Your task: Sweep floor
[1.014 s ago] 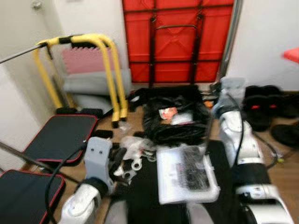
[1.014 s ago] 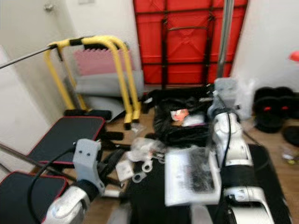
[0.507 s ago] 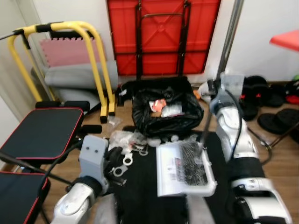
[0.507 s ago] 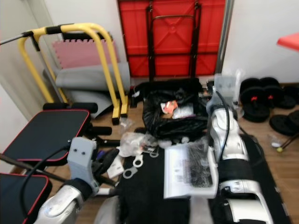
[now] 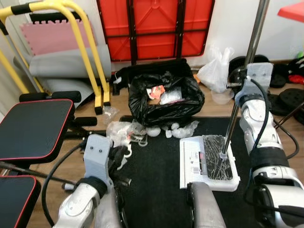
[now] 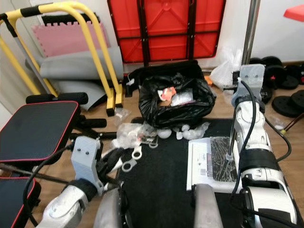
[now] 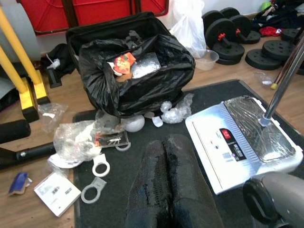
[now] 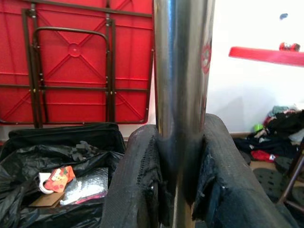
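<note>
A white floor sweeper (image 5: 209, 161) rests on the black mat (image 5: 152, 190), its metal pole (image 5: 255, 33) rising up to the right. My right gripper (image 8: 178, 142) is shut on that pole. My left gripper (image 7: 166, 147) is shut on nothing, low over the mat and pointing at the litter. Crumpled plastic wrappers (image 5: 121, 130), white rings (image 6: 133, 159) and small plastic balls (image 5: 183, 129) lie along the mat's far edge. Behind them stands an open black trash bag (image 5: 164, 102) with rubbish inside.
A yellow tube frame (image 5: 90, 52) and black padded benches (image 5: 33, 126) stand to the left. A red folded table (image 5: 154, 26) leans on the back wall. A white plastic bag (image 5: 216, 71) and weight plates (image 6: 289, 102) lie at the right.
The camera has shifted and the blur is gone. The sweeper head and my right arm have moved right, away from the trash bag. My left gripper stays shut near the litter.
</note>
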Tool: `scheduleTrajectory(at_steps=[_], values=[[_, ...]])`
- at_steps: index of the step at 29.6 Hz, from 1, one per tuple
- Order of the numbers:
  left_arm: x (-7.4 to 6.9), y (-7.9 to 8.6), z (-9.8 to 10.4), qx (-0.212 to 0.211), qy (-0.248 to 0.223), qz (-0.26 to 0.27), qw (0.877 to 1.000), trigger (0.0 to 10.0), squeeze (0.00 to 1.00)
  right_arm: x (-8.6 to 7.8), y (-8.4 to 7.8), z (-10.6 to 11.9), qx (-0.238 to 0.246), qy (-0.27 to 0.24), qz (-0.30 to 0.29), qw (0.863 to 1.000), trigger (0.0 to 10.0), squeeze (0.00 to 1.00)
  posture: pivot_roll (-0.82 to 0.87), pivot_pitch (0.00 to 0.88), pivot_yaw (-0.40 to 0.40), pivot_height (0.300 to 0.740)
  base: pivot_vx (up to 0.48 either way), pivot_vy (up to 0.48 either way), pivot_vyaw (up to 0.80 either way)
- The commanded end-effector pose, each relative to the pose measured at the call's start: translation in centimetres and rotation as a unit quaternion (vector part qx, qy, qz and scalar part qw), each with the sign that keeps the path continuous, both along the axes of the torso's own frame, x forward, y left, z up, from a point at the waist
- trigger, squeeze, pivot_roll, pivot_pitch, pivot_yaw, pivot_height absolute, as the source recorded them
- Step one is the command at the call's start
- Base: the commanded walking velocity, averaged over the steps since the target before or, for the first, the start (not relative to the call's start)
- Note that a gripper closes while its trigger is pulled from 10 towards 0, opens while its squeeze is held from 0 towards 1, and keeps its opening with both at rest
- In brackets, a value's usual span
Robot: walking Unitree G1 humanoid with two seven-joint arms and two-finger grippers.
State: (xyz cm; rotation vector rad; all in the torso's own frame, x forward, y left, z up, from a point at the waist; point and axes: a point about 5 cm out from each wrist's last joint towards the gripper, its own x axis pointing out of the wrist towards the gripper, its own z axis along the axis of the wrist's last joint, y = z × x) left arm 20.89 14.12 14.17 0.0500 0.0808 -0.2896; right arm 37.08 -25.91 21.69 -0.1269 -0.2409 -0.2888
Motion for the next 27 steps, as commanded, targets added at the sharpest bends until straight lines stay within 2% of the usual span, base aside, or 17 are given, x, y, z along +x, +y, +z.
scheduleTrajectory(at_steps=[1,12,27], values=[[-0.2,0.0,0.0,0.003,0.005,-0.011,1.000,10.0,0.00,0.3,0.2,2.2,0.003,-0.053,0.010,0.999,10.0,0.00,-0.03,0.064,0.024,0.475,0.000,0.000,0.00],[-0.3,0.0,0.1,0.007,0.006,-0.013,1.000,10.0,0.00,1.1,1.1,1.2,0.028,-0.038,0.022,0.999,10.0,0.00,-0.01,0.071,0.023,0.455,0.000,0.000,0.00],[-0.5,-0.3,0.2,0.005,0.008,-0.014,1.000,10.0,0.00,1.9,3.7,1.3,0.038,-0.062,0.073,0.995,10.0,0.00,-0.01,0.085,0.018,0.445,0.000,0.000,0.00]])
